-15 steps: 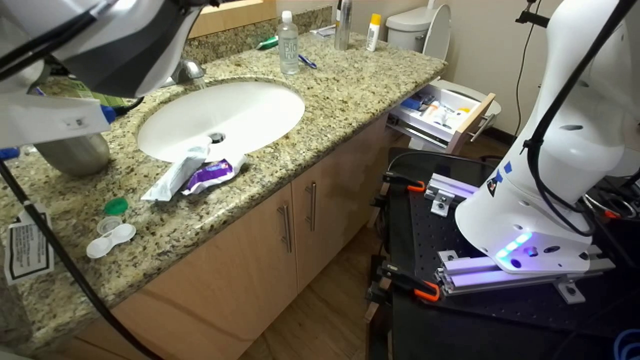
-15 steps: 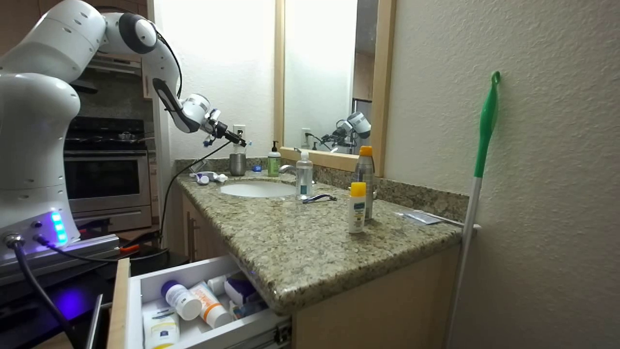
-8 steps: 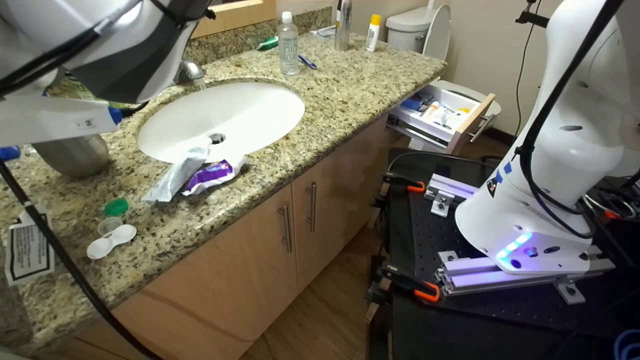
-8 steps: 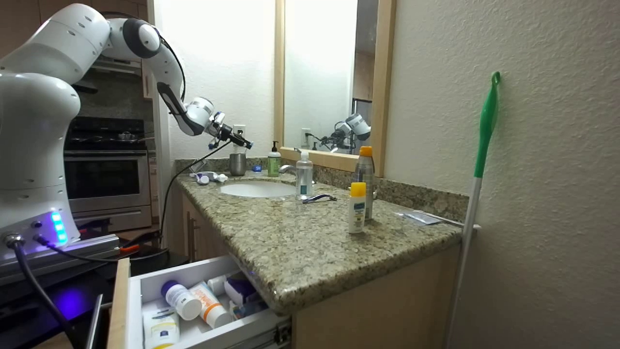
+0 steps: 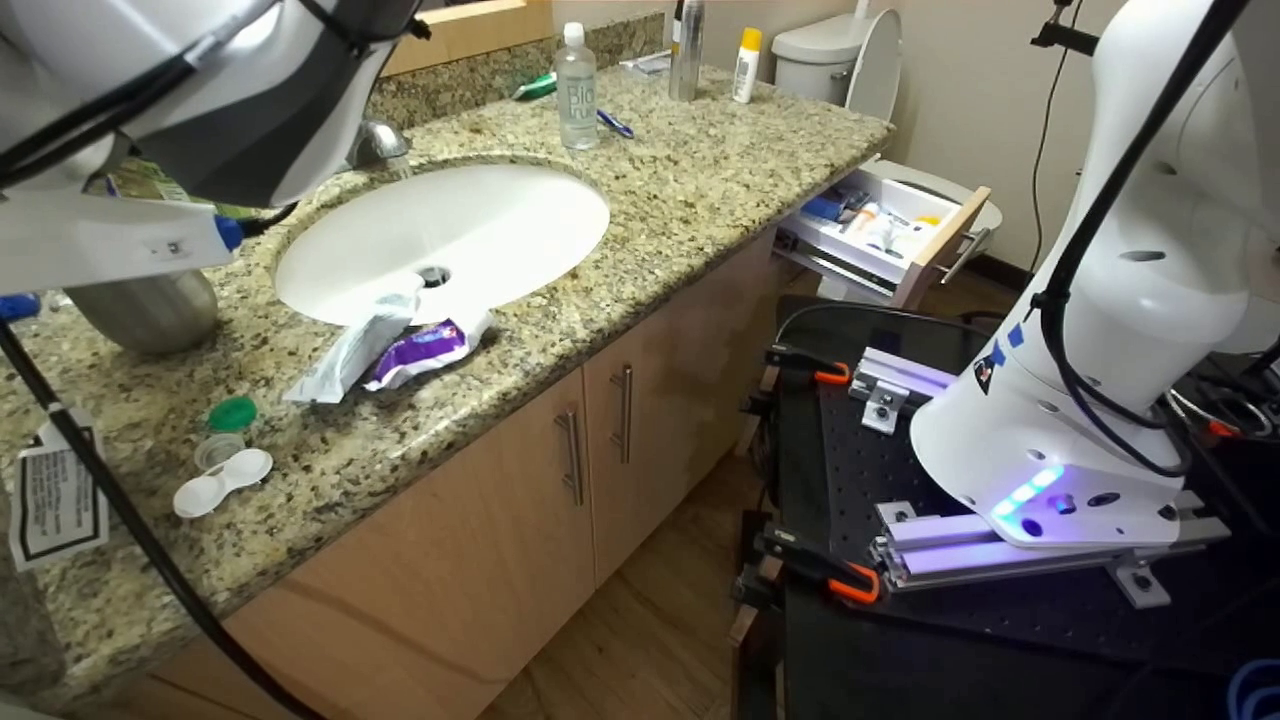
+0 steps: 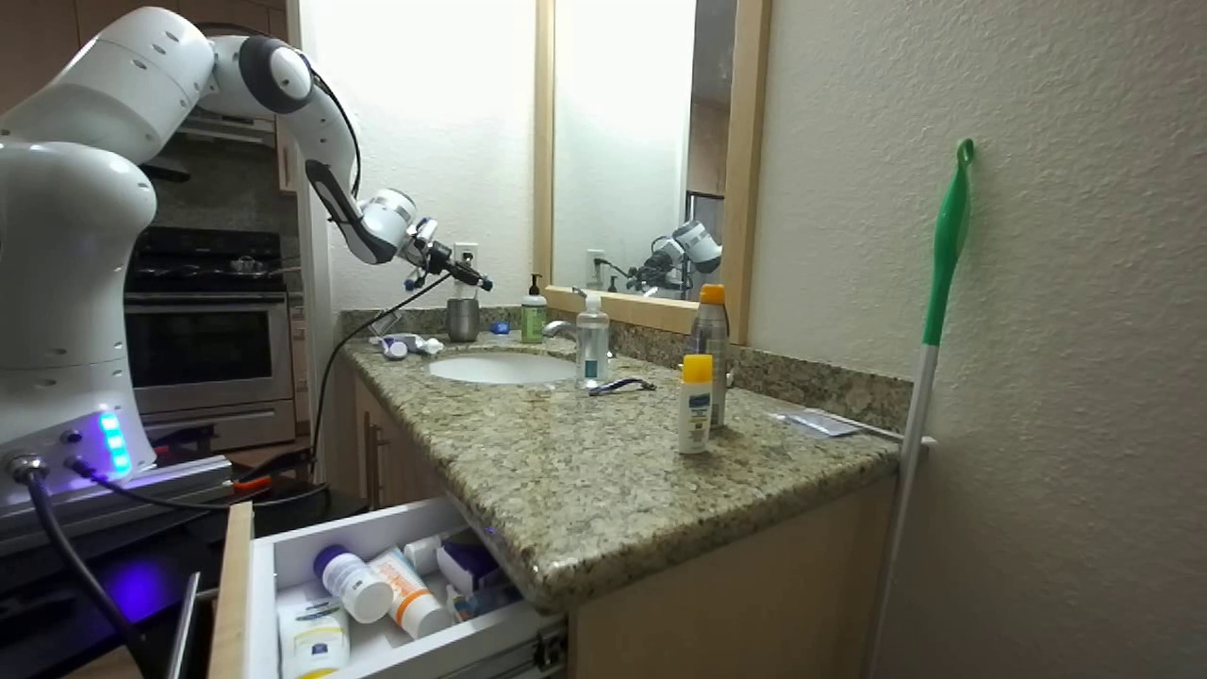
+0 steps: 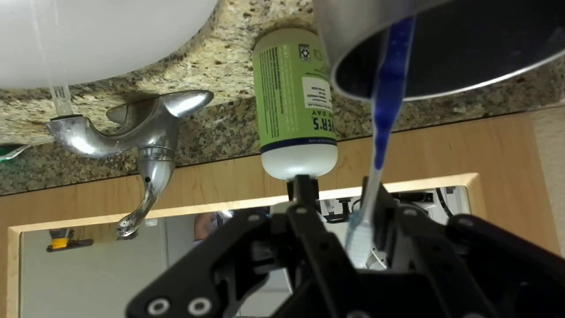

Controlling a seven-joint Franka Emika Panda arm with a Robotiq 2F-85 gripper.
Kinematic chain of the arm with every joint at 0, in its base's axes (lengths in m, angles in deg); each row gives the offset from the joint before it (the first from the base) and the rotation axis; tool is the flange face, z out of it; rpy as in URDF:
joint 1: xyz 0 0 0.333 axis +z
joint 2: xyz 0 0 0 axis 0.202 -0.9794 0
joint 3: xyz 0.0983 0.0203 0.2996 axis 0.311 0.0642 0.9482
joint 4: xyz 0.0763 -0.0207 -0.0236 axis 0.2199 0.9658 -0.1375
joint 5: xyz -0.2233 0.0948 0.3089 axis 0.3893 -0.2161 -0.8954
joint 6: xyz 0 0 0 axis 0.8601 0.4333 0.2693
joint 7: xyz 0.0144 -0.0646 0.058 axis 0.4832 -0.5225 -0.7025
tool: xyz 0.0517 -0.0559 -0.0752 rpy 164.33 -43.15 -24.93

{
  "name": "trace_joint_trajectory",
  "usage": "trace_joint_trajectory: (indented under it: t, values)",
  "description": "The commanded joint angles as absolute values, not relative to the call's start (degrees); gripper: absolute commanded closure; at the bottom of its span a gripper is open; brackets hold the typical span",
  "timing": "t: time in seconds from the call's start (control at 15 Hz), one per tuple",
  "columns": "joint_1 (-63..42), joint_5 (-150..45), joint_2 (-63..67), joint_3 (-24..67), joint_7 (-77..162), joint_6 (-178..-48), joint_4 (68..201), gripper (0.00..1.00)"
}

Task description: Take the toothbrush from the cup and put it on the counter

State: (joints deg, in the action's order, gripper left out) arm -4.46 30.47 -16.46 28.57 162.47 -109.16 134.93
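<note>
In the wrist view the toothbrush, blue-handled with a clear neck and pale bristled head, leans out of the grey metal cup. Its head and neck lie between the fingers of my gripper. They run close along the right finger, and a gap is left to the other one, so the jaws stand partly open. Whether the right finger touches the brush I cannot tell. In both exterior views the cup stands on the granite counter; the gripper is just above it.
A green soap bottle stands beside the cup, near the faucet and white sink. A mirror is behind. Crumpled packets and a white lens case lie in front. A drawer stands pulled out.
My arm has shifted slightly toward the mirror and then stopped. In an exterior view the gripper now covers where the pale brush tip showed. The fingers appear nearer together.
</note>
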Motion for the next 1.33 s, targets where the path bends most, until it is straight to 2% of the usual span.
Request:
trace_joint_trajectory:
  t: [0.0,0.13,0.27,0.73,0.93,1.27]
  values:
    - [-5.75,27.90,-15.93,29.09,160.40,-111.11,135.46,0.96]
    - [-6.11,26.51,-15.51,29.07,159.90,-111.73,135.94,1.00]
    - [-6.17,24.99,-14.54,29.23,159.16,-112.20,136.28,0.97]
    - [-4.60,20.53,-5.29,28.74,154.83,-111.79,138.40,0.97]
    - [-3.91,22.32,1.79,28.01,152.79,-108.09,140.96,0.97]
    - [-5.62,27.21,15.32,26.77,149.08,-92.76,147.54,0.97]
